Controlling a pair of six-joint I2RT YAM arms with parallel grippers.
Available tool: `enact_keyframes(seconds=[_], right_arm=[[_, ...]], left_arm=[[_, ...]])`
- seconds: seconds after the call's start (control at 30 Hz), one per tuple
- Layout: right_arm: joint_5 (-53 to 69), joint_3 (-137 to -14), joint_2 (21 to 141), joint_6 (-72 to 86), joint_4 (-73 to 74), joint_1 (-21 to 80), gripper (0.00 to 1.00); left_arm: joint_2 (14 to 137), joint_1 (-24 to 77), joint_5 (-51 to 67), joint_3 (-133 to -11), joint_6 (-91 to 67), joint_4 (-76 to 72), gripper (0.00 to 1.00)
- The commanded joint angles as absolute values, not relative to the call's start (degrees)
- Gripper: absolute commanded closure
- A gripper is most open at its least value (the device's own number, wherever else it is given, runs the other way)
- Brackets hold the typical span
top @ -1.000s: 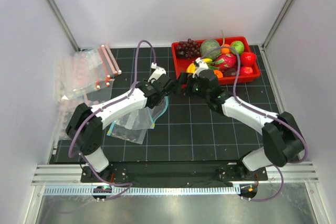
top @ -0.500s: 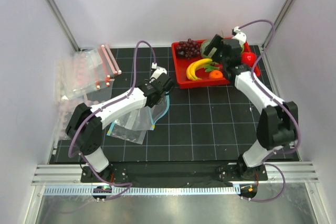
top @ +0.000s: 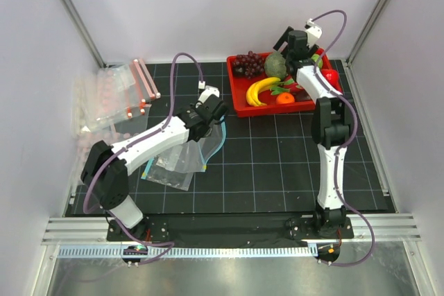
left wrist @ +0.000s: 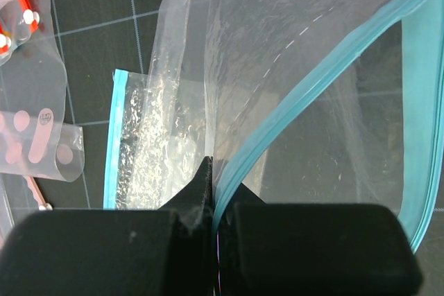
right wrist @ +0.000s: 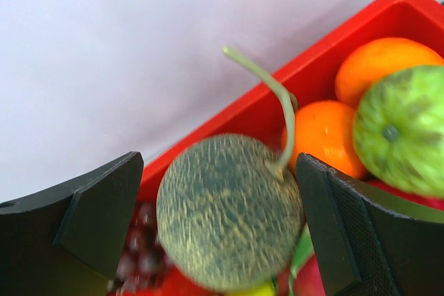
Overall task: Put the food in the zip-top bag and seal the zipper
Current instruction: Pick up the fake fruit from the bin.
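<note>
The zip-top bag [top: 182,154] lies left of centre on the black mat, its mouth lifted. My left gripper [top: 210,112] is shut on the teal zipper [left wrist: 312,95] at the mouth's edge, and the clear bag [left wrist: 291,60] fans out beyond the left gripper [left wrist: 214,172]. Over the back of the red tray [top: 238,104] my right gripper [top: 286,48] stands open. The green melon [right wrist: 229,209] sits between the right gripper's [right wrist: 218,171] wide fingers, with a gap on its left side. In the tray also lie the melon [top: 275,66], a yellow banana [top: 260,90] and a red fruit [top: 329,76].
Purple grapes [top: 247,64] and an orange [top: 284,98] share the tray. Two oranges [right wrist: 322,136] and a green fruit [right wrist: 402,129] crowd the melon. A pile of clear bags with pink-red strips [top: 114,95] sits at the left; a second blue-edged bag [left wrist: 114,143] lies beneath.
My right arm has swung from beside the left gripper to the back of the tray, now over the melon with its jaws wide. The left gripper keeps its hold on the bag.
</note>
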State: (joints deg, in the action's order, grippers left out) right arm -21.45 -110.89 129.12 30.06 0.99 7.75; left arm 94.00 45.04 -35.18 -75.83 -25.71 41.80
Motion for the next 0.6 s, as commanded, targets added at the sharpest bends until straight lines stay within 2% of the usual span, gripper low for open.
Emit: enact_keyframes(seconds=[0.0, 0.37, 0.43, 0.57], right_arm=[[-28.20, -120.48, 133.05, 29.62, -3.34, 8.00, 0.01], [-33.57, -134.11, 147.73, 29.62, -6.15, 7.56, 0.02], [-33.92, -135.26, 148.97, 28.04, -6.85, 7.30, 0.06], [-33.23, -136.05, 150.99, 27.68, -7.82, 6.07, 0.28]], left_arm=[[91.14, 45.35, -34.72, -76.46, -26.63, 40.34, 1.00], [92.98, 46.32, -34.01, -76.64, -27.16, 40.26, 1.00], [93.43, 46.32, -35.41, -76.99, -27.07, 40.34, 1.00], [93.87, 46.32, -37.00, -77.08, -27.25, 41.22, 1.00]])
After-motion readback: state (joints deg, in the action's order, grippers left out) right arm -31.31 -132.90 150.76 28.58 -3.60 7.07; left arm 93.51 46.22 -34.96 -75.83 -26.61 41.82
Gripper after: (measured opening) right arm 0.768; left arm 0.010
